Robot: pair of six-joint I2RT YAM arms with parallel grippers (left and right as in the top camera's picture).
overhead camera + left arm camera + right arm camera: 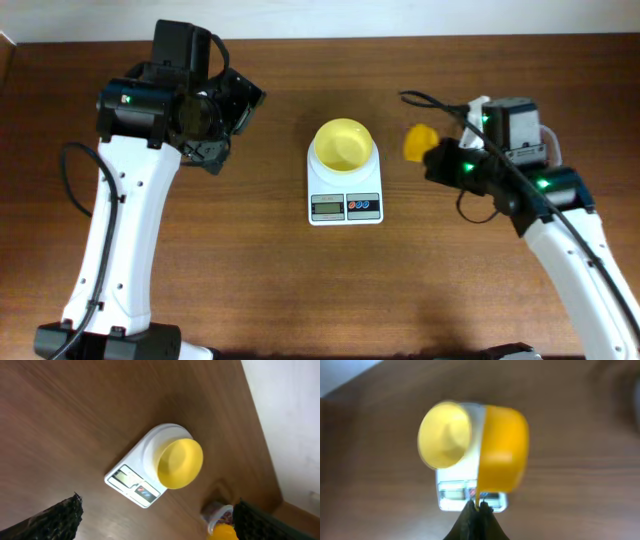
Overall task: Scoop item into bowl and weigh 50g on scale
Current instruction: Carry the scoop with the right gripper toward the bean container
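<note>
Looking down at the middle of the bench (250, 270), the scale (345, 195) sits with its display and buttons facing the robot's side, and the bowl (345, 143) is parked upright on its platform. The right end effector (432, 153) is clamped shut on the thin handle of a yellow scoop (419, 142), which sits just to the right of the bowl, close but not touching as far as the overhead shows. From the right wrist cam the scoop's cup is right ahead of the pinched jaws and overlaps the scale but not the bowl in the view. It's pretty blurry, and I honestly can't tell what, if anything, is inside it. The left end effector (232, 130) is spread wide open, gripping nothing, well off to the left of the scale and aimed toward it. Its wrist cam shows the dark fingers (55, 520) in the bottom corners with the scale and bowl between them.
</note>
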